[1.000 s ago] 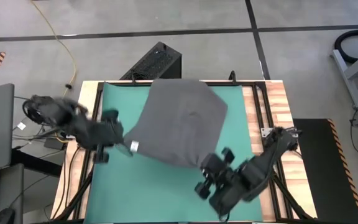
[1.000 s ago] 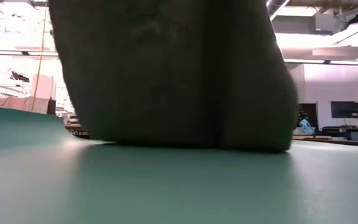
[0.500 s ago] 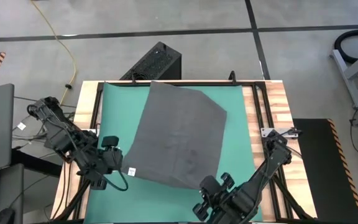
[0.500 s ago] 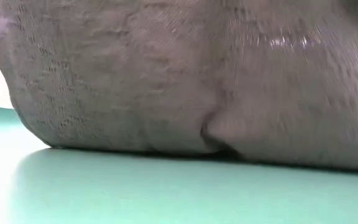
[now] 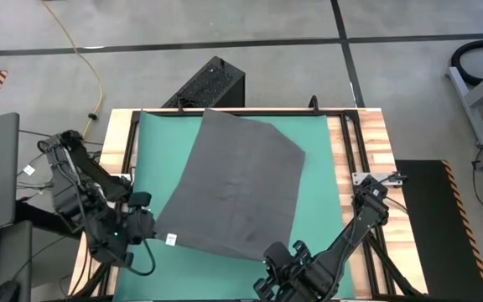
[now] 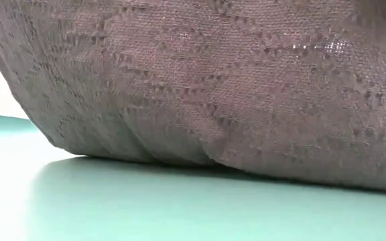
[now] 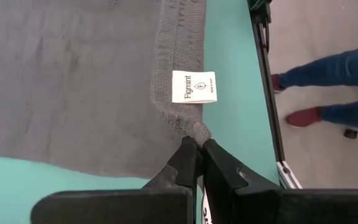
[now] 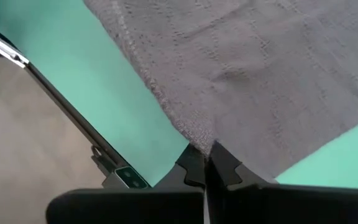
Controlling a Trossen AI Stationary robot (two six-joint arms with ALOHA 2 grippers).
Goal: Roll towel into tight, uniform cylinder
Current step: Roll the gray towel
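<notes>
High view: both claws pinch towel (image 5: 237, 184) corners.

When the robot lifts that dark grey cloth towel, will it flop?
Probably floppy: the dark grey knitted cloth towel lies limp and creased on the green mat. Likely light, since each corner is pinched by shut fingers. It shouldn't roll unaided.

The dark grey woven cloth towel (image 5: 240, 183) is showing a rough, matt knit with a patterned weave and a fuzzy hemmed edge. Its small white tag (image 7: 193, 86) is looking like smooth printed fabric or paper. The green mat (image 5: 317, 180) under it is appearing smooth with a faint sheen. The desk's pale wooden planks (image 5: 374, 143) are showing grain, and its black metal frame rails (image 5: 350, 144) are looking smooth. The left hand (image 7: 195, 147) is looking like matt black plastic.
</notes>
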